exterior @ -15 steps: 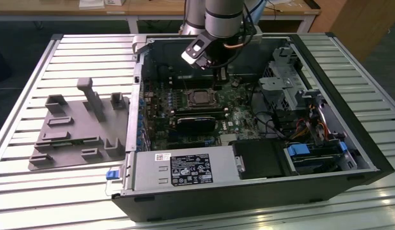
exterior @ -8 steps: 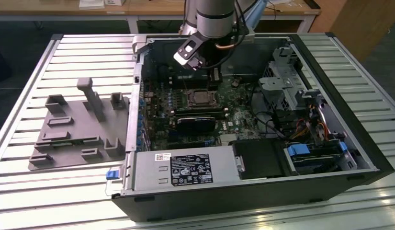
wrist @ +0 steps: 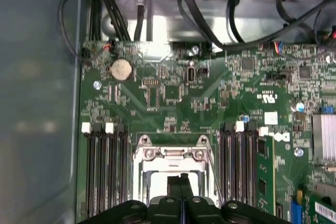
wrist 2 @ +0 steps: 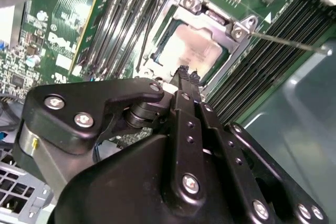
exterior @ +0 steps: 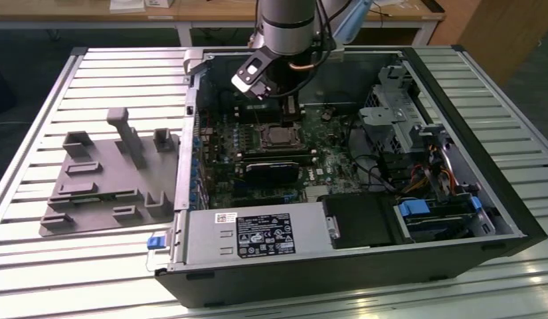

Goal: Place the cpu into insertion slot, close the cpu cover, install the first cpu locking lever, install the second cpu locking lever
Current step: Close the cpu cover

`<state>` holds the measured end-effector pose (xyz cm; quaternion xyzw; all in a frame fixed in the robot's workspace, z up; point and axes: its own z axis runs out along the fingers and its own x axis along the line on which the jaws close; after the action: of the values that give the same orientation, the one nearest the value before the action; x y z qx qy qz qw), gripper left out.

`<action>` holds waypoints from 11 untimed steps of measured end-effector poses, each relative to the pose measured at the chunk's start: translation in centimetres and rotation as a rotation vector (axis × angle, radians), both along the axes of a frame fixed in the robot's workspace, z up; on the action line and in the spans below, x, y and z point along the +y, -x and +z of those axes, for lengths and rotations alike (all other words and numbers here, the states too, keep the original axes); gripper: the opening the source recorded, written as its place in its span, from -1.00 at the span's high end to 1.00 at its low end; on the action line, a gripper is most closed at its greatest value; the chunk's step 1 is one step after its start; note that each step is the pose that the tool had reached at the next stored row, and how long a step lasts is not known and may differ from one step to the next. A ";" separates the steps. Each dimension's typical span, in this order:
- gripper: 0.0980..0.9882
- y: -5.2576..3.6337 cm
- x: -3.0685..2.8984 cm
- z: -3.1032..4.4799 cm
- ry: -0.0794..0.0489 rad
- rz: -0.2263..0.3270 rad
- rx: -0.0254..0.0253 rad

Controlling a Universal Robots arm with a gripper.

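The insertion slot (exterior: 278, 136) sits mid-board inside the open computer case. In the second wrist view the cpu (wrist 2: 197, 51) lies in it, its dull silver top showing through the window of the cpu cover (wrist 2: 212, 19), which lies flat over it. A thin wire locking lever (wrist 2: 286, 41) sticks out sideways from the socket's corner, over the memory slots. My gripper (wrist 2: 188, 75) hangs just above the socket's edge, fingers pressed together with nothing between them. In the first wrist view the gripper (wrist: 181, 179) is over the cover (wrist: 173, 154). In the exterior view the gripper (exterior: 289, 113) is just behind the socket.
Long black memory slots (wrist: 102, 171) flank the socket on both sides. A black card (exterior: 274, 171) lies in front of it, the power supply (exterior: 252, 236) nearer still. Cables (exterior: 380, 173) and a drive cage (exterior: 398, 106) crowd the exterior view's right. A grey fixture (exterior: 105, 179) rests beside the case.
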<state>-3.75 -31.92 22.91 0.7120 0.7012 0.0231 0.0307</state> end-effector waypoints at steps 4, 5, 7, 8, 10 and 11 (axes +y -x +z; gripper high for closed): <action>0.99 0.30 -0.13 -0.21 0.000 -0.001 0.0001; 0.99 0.37 -0.16 -0.27 0.000 -0.001 0.0000; 0.99 0.54 -0.23 -0.38 0.000 -0.001 0.0000; 0.99 0.61 -0.25 -0.42 0.000 -0.001 -0.0001; 0.99 0.66 -0.26 -0.44 0.000 -0.001 0.0000; 0.99 0.66 -0.26 -0.44 0.000 -0.001 0.0001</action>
<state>-4.41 -32.17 22.48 0.7123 0.7008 0.0230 0.0307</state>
